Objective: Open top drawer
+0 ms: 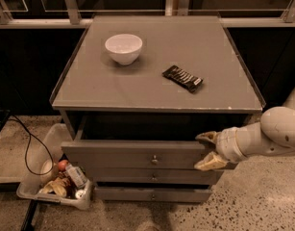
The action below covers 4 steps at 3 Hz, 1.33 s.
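The top drawer (118, 154) is the uppermost grey front of the cabinet, with a small round knob (154, 159) at its centre. It stands pulled out a little, with a dark gap showing behind its upper edge. My gripper (208, 150) is at the right end of this drawer front. Its two tan fingers (210, 161) are spread apart, one at the front's upper edge and one lower on its face. My white arm reaches in from the right.
Two slimmer drawer fronts (154, 178) sit below. On the cabinet top (89, 88) are a white bowl (123, 47) and a dark snack bar (183, 78). A plastic bin of items (58, 182) and a black cable (29, 148) lie on the floor at left.
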Motion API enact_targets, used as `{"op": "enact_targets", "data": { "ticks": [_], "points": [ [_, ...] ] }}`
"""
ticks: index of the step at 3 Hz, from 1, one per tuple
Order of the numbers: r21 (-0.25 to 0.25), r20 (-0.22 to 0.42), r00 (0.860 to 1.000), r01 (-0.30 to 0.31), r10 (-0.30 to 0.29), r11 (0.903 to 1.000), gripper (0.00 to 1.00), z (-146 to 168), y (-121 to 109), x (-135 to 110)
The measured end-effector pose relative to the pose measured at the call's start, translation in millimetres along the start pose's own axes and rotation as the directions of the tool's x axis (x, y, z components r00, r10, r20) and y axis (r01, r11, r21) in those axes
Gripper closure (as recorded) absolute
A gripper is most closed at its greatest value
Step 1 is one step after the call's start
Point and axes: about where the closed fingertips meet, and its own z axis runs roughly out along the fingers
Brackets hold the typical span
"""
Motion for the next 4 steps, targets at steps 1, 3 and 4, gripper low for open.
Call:
{"op": "enact_targets", "data": {
  "ticks": [1,3,4],
  "points": [
    [-0.042,0.042,0.999,0.027,-0.025,0.9987,0.19,-7.5,37.1,9.2],
    [-0.055,0.056,0.998,0.033,-0.030,0.9979,0.65,-12.5,43.6,0.1],
    [-0.055,0.056,0.998,0.033,-0.030,0.9979,0.88,-16.4,42.1,-3.4]
  ]
}}
